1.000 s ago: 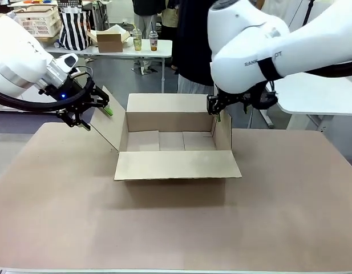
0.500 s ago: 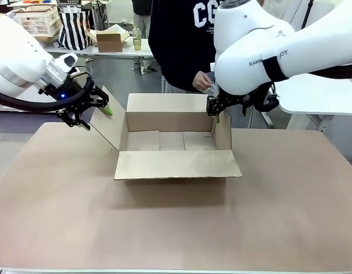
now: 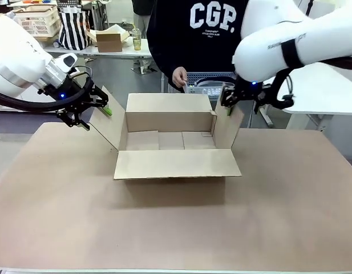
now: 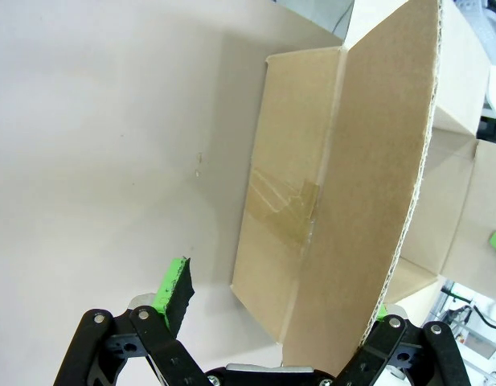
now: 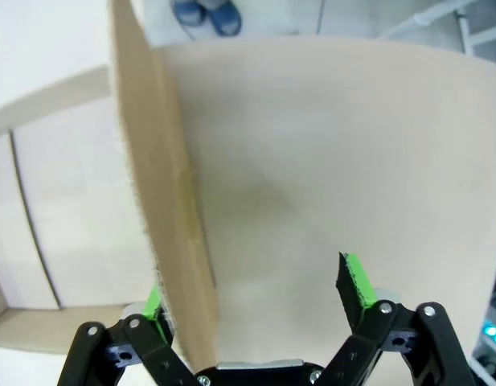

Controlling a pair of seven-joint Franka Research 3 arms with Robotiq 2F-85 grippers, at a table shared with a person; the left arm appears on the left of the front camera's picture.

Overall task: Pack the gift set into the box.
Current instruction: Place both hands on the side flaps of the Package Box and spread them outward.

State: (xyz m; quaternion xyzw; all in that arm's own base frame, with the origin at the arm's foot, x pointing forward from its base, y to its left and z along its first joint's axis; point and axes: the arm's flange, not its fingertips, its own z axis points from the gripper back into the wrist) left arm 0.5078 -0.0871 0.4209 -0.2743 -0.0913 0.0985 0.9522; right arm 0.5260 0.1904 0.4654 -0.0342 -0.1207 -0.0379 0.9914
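Box (image 3: 164,140) sits open, mid desk (image 3: 164,228). My L jaws spread wide round left flap (image 3: 107,123), R jaws spread round right flap (image 3: 227,128). Tray (image 3: 210,85) is in person's hand (image 3: 179,76), behind box. Prob. light, stiff: grab its rim.

The table (image 3: 164,234) has a flat tan-brown top that runs to the near edge of the front view. Beyond it lies a smooth grey floor (image 3: 116,77), evenly lit and without hard shadows. At the back left stands a long white table (image 3: 107,51) on thin legs. In a row on it are a white lattice basket (image 3: 36,20), a black-and-white striped bag (image 3: 73,25), a small open cardboard box (image 3: 110,40) and a drink cup (image 3: 136,39). To the right, a second white table (image 3: 318,94) with a rounded corner stands near the tan one, on a pale frame.
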